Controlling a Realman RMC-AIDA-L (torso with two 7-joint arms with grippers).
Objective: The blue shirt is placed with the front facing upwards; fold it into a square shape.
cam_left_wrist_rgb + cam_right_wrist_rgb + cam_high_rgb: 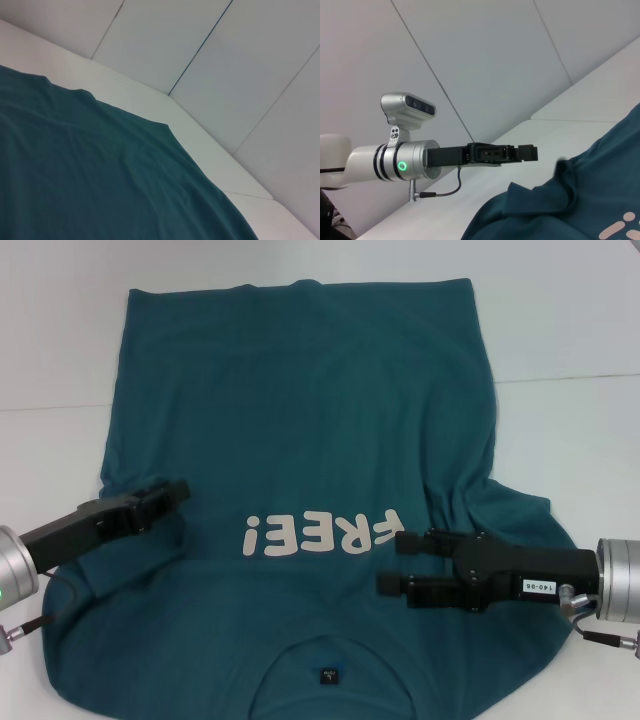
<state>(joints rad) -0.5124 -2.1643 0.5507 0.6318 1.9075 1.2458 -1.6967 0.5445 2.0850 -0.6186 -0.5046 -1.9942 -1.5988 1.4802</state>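
The blue shirt point(300, 420) lies spread face up on the white table point(60, 340), collar and dark label point(327, 675) nearest me, hem at the far side. The pale "FREE!" lettering point(320, 533) sits between my grippers. My left gripper point(180, 492) is slightly open and empty, held just above the shirt's left side near the sleeve; it also shows in the right wrist view point(534, 152), clear of the cloth. My right gripper point(392, 562) is open and empty over the shirt's right chest, beside the lettering. The left wrist view shows only shirt cloth point(75, 175), table and wall panels.
The shirt's right side is bunched into folds near the sleeve point(500, 500). Bare white table lies beyond the hem and at both sides point(580, 330). A table edge and pale wall panels point(225, 60) stand behind.
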